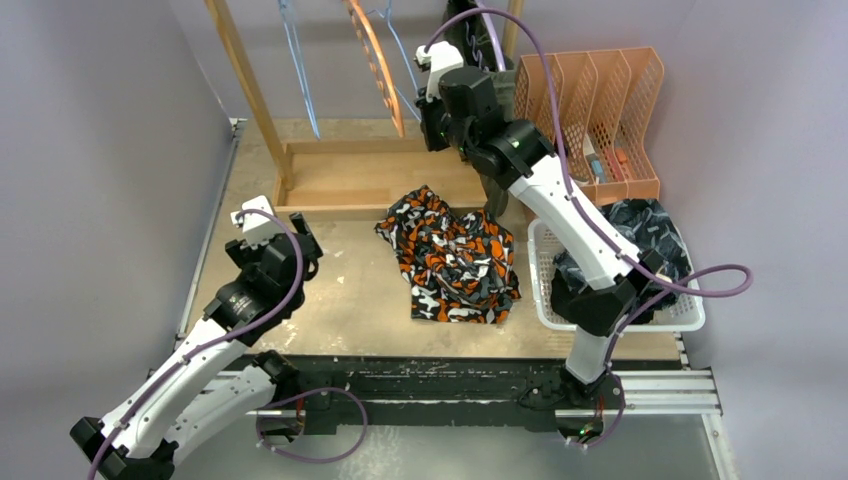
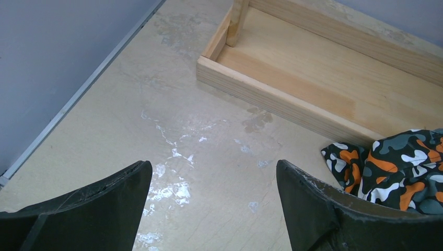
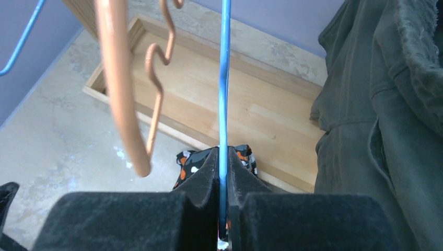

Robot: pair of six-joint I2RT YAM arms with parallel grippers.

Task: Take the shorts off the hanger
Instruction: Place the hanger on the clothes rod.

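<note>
My right gripper is shut on the thin wire of a blue hanger, high at the rack. Olive green shorts hang just right of that wire; a purple hanger carries them. Orange-black-white shorts lie crumpled on the table's middle, and their corner shows in the left wrist view. Dark patterned shorts fill the white basket. My left gripper hovers open over bare table at the left, holding nothing.
The wooden rack's tray base sits at the back, with its post at the left. A bare orange hanger and another blue hanger dangle left of the gripped wire. An orange file organiser stands at the back right.
</note>
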